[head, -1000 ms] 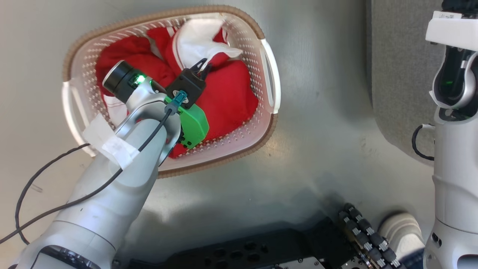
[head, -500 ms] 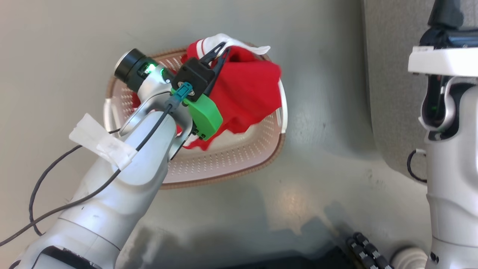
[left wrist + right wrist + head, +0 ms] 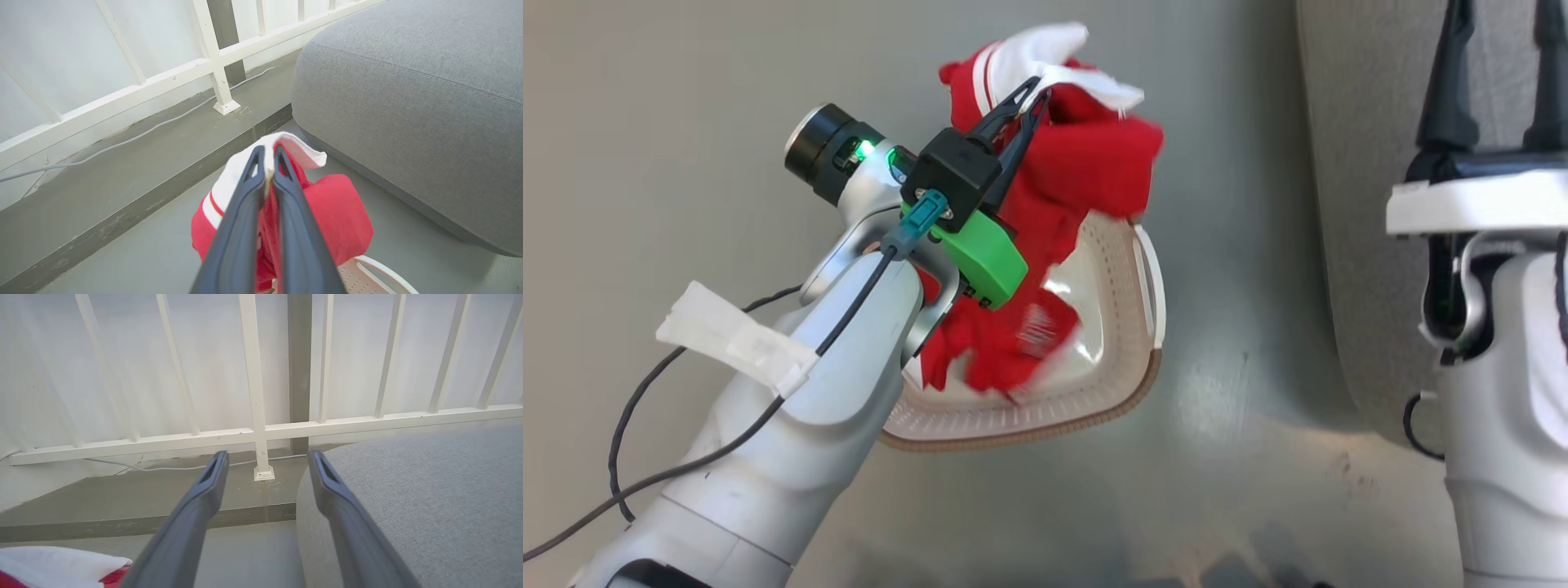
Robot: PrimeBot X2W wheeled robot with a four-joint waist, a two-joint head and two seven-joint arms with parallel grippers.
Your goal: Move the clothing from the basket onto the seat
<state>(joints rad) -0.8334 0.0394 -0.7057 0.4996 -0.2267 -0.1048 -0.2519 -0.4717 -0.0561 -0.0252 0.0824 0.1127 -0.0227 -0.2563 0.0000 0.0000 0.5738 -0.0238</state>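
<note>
- My left pincer (image 3: 267,152) is closed tight on the clothing (image 3: 1094,167), a red shiny garment, nipping it at a fold of its white lining.
- The garment hangs from my fingers above the basket (image 3: 1131,380). Its lower end, with blurred white lettering, dangles over the perforated floor; I cannot tell whether it touches.
- The basket stands on the grey floor (image 3: 1241,465), near the seat (image 3: 412,81) but apart from it.
- The grey seat cushion lies to my right, beyond the hanging garment.
- My right pincer (image 3: 267,457) is spread wide with nothing between its fingers, pointing at the white railing (image 3: 261,435) over the seat's edge.
</note>
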